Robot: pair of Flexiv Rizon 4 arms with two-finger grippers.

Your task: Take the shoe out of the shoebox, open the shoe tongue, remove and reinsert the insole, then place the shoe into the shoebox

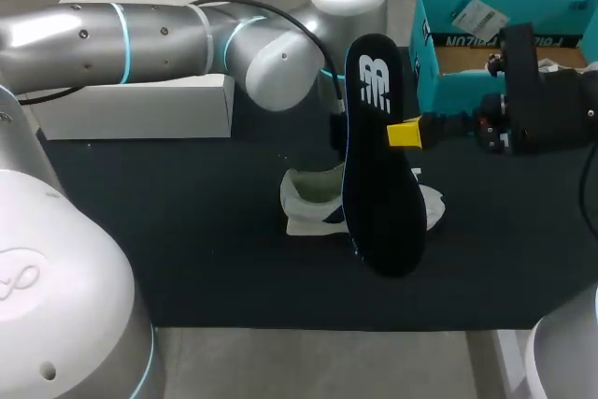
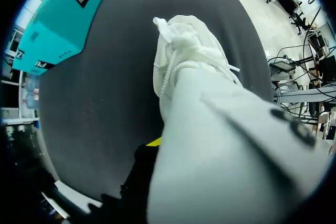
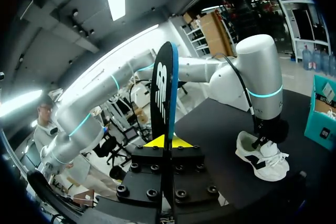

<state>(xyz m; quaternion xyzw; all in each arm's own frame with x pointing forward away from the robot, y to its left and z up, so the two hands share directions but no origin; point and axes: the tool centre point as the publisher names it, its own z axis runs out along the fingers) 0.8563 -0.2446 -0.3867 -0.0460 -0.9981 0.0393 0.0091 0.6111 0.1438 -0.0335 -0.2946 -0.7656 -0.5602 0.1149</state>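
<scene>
Insole is pinched upright mid-frame by the right gripper, evidently for reinsertion into the shoe below; the left gripper is closed on the shoe.

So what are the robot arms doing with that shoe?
The right claw is pinching the dark insole and holding it up on edge above the table. The insole is out of the white shoe, which sits on the black mat. The left arm is down at the shoe. The teal shoebox stands open off to the side.
</scene>
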